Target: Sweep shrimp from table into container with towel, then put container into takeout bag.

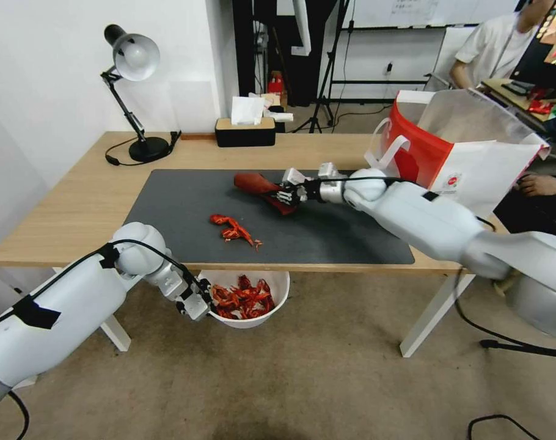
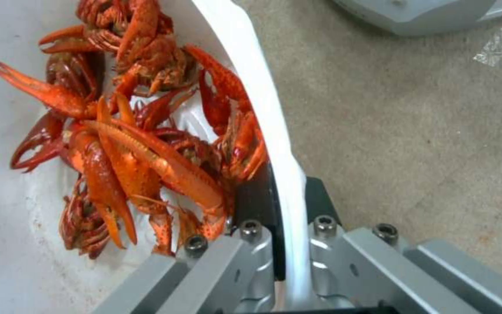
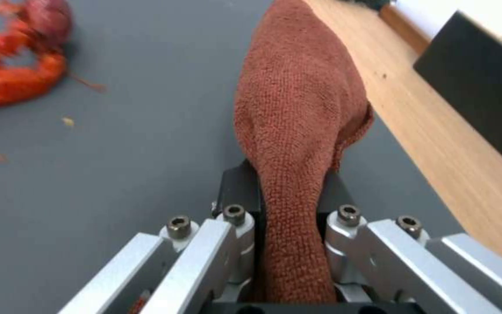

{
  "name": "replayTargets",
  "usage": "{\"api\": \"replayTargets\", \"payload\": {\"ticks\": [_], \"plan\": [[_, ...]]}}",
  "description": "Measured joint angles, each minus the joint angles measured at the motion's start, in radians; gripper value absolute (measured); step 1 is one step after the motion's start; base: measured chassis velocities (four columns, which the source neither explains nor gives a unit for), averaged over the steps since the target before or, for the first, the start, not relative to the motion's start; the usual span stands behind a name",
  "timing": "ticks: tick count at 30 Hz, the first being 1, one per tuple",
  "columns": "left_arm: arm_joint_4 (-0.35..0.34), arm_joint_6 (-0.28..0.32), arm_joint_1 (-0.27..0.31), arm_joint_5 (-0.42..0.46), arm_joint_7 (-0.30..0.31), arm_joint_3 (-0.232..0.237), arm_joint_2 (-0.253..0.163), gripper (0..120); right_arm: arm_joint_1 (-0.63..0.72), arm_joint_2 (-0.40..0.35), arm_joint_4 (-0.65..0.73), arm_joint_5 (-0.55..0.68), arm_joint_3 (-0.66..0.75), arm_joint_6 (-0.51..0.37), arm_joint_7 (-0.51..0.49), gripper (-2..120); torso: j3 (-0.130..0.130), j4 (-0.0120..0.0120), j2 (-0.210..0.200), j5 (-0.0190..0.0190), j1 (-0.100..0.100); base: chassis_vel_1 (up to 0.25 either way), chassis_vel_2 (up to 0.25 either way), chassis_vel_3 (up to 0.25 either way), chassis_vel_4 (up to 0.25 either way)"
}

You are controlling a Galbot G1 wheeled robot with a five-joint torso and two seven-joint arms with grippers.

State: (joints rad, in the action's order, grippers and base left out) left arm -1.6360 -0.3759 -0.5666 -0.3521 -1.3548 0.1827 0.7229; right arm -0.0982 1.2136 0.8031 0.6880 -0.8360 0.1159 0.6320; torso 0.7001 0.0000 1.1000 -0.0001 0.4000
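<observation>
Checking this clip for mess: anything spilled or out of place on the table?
A few shrimp and small shell bits still lie on the grey mat, short of the container held below the table edge.

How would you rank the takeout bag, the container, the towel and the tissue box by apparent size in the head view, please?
1. takeout bag
2. container
3. towel and tissue box: look alike, the box farther off.
</observation>
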Motion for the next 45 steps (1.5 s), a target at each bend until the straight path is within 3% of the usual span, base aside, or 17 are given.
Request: {"api": "replayTargets", "payload": {"ticks": [10,19,32,45], "plan": [[0.020,-0.023,-0.005,-0.001,0.000,-0.006,0.001,0,-0.011,0.134,-0.191,-0.079,0.013,0.061,0.067,8,0.000,0.0000,0.000,0.0000,0.000,0.000,0.000,0.000,0.000],[0.034,-0.045,0.009,-0.048,-0.001,0.007,0.028,0,-0.011,0.180,-0.194,-0.113,0.006,0.071,0.098,8,0.000,-0.0003,0.000,0.0000,0.000,0.000,0.000,0.000,0.000],[0.043,-0.056,0.015,-0.044,-0.006,0.009,0.023,0,-0.002,0.169,-0.113,-0.117,-0.039,0.080,0.119,8,-0.001,0.0000,0.000,0.0004,0.000,0.000,0.000,0.000,0.000],[0.043,-0.055,0.016,-0.040,-0.006,0.000,0.021,0,-0.010,0.064,0.065,-0.112,-0.098,0.081,0.140,8,0.000,0.0003,0.000,0.0003,0.000,0.000,0.000,0.000,0.000]]}}
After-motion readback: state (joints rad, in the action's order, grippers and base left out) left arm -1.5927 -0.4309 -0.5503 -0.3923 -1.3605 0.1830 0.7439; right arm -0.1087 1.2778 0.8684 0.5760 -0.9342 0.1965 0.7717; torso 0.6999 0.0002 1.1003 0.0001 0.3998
